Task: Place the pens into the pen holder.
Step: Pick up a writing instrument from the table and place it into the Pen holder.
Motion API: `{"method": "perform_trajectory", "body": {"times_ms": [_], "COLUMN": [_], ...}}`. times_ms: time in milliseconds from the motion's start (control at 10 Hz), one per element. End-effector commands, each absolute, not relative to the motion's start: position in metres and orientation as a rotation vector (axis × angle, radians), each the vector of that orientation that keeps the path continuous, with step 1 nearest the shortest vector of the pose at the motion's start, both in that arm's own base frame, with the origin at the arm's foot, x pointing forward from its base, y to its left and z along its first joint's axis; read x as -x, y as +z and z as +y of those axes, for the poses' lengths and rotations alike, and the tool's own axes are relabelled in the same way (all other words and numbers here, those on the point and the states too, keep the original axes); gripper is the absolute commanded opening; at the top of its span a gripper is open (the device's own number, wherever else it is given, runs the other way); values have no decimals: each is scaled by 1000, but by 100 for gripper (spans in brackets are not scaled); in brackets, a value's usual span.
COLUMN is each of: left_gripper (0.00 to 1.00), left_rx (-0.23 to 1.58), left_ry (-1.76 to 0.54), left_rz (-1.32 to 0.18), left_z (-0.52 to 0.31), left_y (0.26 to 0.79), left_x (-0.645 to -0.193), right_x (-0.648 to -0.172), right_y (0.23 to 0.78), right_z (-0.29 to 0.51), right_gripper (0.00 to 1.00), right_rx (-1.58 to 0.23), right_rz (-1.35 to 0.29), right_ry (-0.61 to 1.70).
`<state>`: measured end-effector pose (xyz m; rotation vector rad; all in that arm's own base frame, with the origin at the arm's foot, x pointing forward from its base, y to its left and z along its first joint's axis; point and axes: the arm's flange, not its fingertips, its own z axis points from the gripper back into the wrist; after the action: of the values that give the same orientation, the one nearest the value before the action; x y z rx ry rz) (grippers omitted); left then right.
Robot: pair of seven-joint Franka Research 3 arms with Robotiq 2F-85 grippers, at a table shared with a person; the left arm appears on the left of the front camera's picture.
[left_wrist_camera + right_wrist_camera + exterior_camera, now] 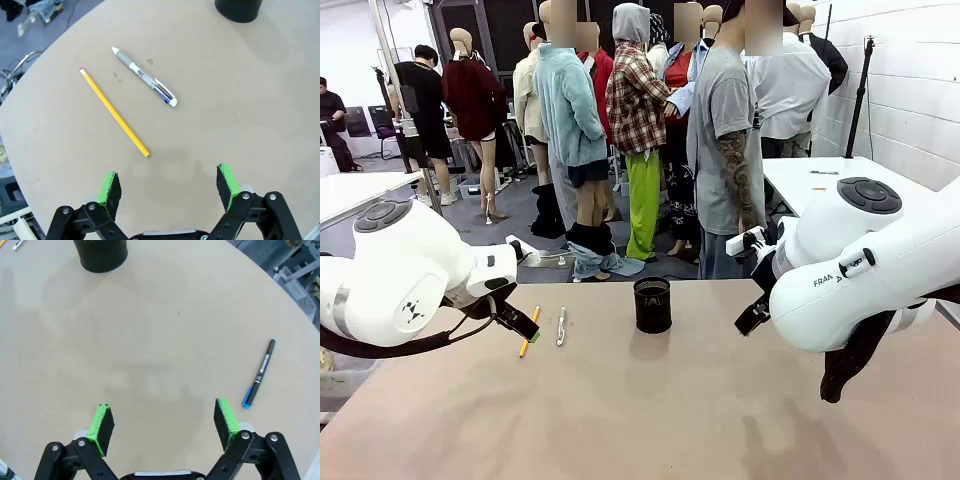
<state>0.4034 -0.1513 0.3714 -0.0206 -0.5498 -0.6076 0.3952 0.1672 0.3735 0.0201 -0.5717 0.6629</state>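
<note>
The left gripper [167,177], jaws spread, hangs above the yellow pencil [114,112] and clear grey-grip pen [145,77] lying side by side, black pen holder [652,305] upright beyond; the right gripper [162,412], likewise spread, is near a blue-capped marker [259,374], its arm [880,265] lettered "FRAN".

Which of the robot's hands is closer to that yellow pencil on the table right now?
The left hand. It hovers open right by the yellow pencil. The right hand is open too, on the far side of the black cup from it.
</note>
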Motion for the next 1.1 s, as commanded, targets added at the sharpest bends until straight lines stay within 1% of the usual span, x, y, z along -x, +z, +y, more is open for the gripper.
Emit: {"method": "perform_trajectory", "body": {"times_ms": [0,900,1000], "left_gripper": [100,100,100], "left_rx": [21,20,-3], "left_ry": [-608,-611,-568], "left_rz": [-550,-550,-630], "left_z": [-151,-153,-125], "left_y": [371,371,402], "left_x": [-403,-403,-392], "right_x": [-395,-395,-378], "right_y": [373,373,400], "right_z": [167,167,137], "right_gripper": [100,100,100], "right_rx": [-20,-20,48], "right_rz": [-572,-572,-664], "right_ry": [663,663,620]}}
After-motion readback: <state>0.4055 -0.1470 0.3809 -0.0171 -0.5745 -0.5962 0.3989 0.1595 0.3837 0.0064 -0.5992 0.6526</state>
